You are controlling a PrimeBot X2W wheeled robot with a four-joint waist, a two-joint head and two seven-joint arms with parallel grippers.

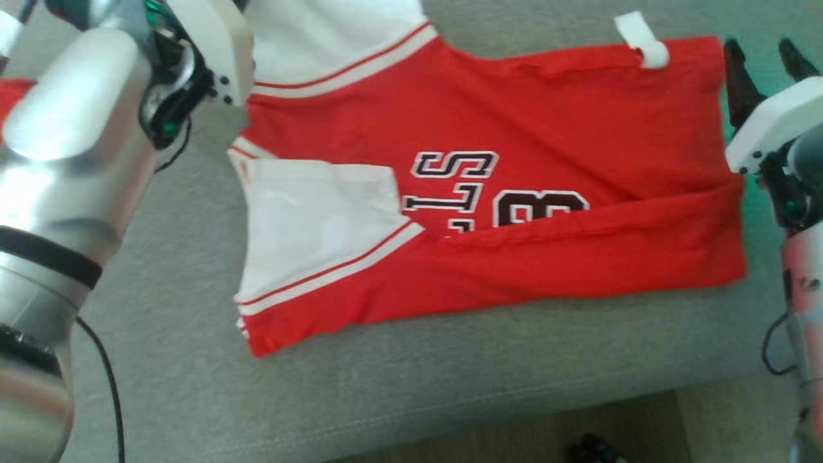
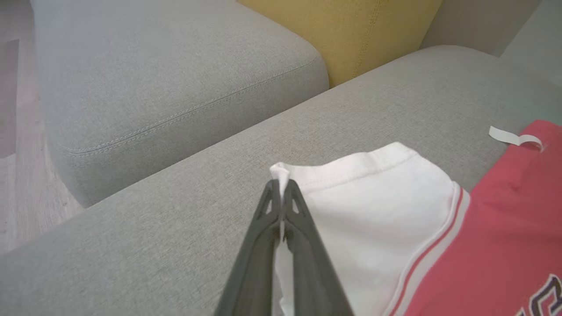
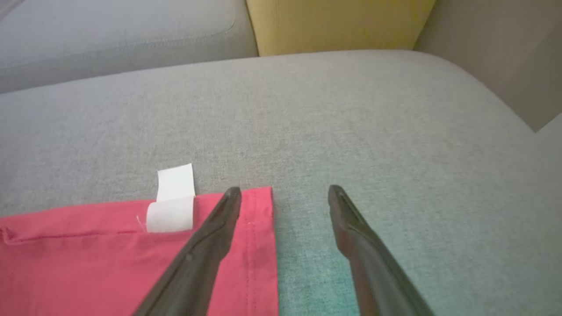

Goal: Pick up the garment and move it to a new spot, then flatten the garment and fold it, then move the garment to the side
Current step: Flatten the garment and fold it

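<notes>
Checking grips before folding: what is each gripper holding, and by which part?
The left gripper pinches the garment by the hem corner of its white sleeve; the right gripper holds nothing.

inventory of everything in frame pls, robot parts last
jersey: one, red with white sleeves and dark lettering, spread on the near seat cushion
label tag: one, white, looped at the jersey's far hem
near seat cushion: one, grey, under the jersey
second seat cushion: one, grey, beside the near one
back cushion: one, yellow, behind both seats
floor: pale wood, beside the seats
left gripper: dark fingers, shut on the white sleeve's corner
right gripper: dark fingers, open, straddling the jersey's red hem corner
</notes>
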